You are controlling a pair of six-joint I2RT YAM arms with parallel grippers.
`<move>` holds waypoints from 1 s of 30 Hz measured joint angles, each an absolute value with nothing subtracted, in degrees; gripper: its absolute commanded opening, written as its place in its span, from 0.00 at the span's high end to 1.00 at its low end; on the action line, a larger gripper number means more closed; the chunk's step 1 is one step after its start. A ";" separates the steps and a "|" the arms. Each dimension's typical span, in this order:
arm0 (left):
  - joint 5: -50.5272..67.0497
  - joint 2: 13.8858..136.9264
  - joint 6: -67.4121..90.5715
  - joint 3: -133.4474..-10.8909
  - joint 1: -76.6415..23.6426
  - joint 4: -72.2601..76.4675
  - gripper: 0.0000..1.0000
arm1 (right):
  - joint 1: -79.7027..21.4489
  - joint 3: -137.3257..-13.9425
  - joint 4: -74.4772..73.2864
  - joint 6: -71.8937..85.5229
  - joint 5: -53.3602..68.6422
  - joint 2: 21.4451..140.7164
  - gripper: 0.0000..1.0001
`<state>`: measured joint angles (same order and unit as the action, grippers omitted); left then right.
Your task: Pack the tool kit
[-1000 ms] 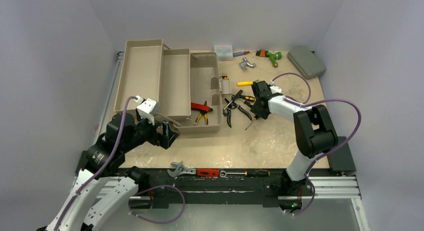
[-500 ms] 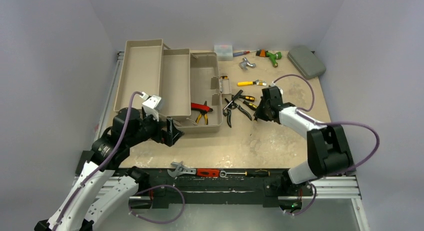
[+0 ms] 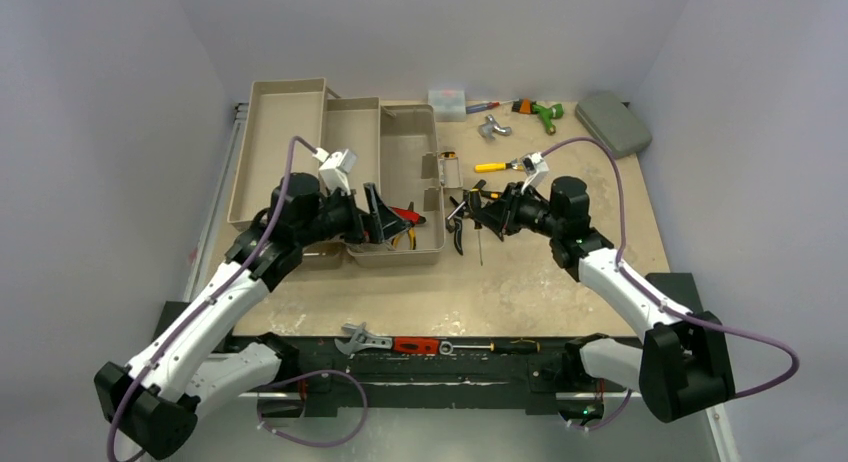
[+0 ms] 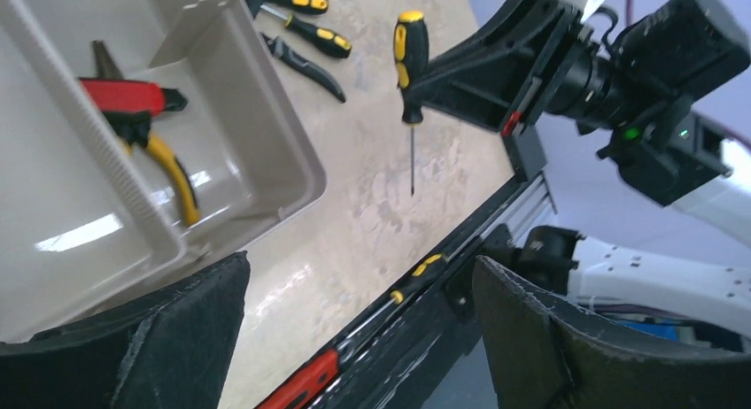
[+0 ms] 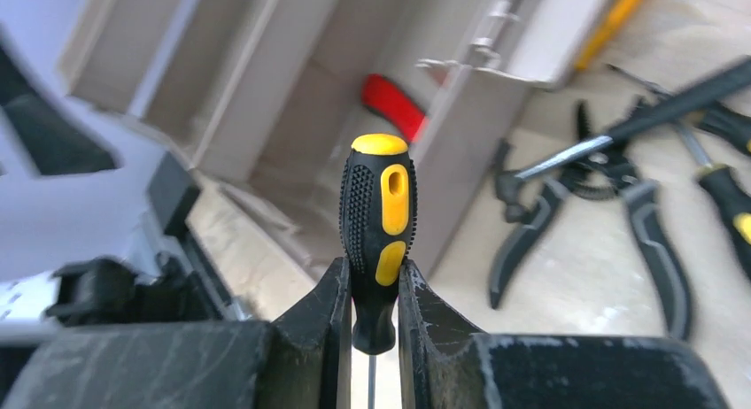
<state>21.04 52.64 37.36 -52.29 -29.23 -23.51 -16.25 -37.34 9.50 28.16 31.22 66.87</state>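
Observation:
The tan toolbox [image 3: 285, 132] lies open at the back left, trays folded out. Red- and yellow-handled pliers [image 3: 403, 218] [image 4: 133, 104] lie in its right compartment. My right gripper [image 3: 484, 214] [image 5: 370, 272] is shut on a yellow-and-black screwdriver [image 5: 379, 205] [image 4: 409, 50], held upright above the table just right of the box, shaft pointing down. My left gripper [image 3: 378, 214] [image 4: 359, 263] hangs open and empty over the box's near right corner. Black-handled pliers [image 3: 458, 227] and more yellow-and-black tools [image 3: 495, 196] lie on the table behind the held screwdriver.
A grey case [image 3: 613, 123], a small clear box [image 3: 447, 103], a green tool [image 3: 543, 112], a metal piece [image 3: 492, 129] and a yellow-handled tool [image 3: 490, 167] sit at the back. A wrench [image 3: 362, 337], a red-handled tool [image 3: 415, 345] and a screwdriver [image 3: 515, 346] rest along the front rail.
My right gripper shut on the screwdriver, lifted it off the table and swung it left toward the box. My left arm moved from the box's front left to its near right corner.

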 measured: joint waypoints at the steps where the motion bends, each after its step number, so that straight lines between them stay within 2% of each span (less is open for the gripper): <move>1: 21.06 54.15 38.72 -52.31 -29.78 -21.37 0.08 | -16.25 -36.82 11.49 28.64 33.74 66.65 1.00; 9: 21.06 65.65 46.04 -56.18 -34.17 -7.38 0.17 | -16.64 -34.50 28.29 35.94 47.51 66.35 1.00; 11: 21.02 67.99 47.09 -57.10 -34.98 -4.47 0.22 | -16.82 -34.09 31.35 37.74 49.23 66.35 1.00; 14: 20.99 70.87 48.01 -58.24 -36.03 -1.15 0.37 | -17.06 -33.45 35.40 40.36 50.98 66.35 1.00; 15: 21.06 71.55 48.49 -58.41 -36.32 -0.23 0.38 | -17.21 -33.36 36.07 40.95 51.27 66.35 1.00; 23: 21.34 75.33 49.04 -60.69 -38.57 3.31 0.34 | -18.20 -33.39 38.28 43.07 52.27 66.35 1.00; 30: 21.45 77.06 49.17 -61.60 -40.97 4.91 0.45 | -19.40 -33.41 38.74 44.12 52.16 66.35 1.00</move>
<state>21.45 77.06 49.17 -61.60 -40.97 4.91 -19.40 -33.41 38.74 44.12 52.16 66.35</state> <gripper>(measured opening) 0.614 0.147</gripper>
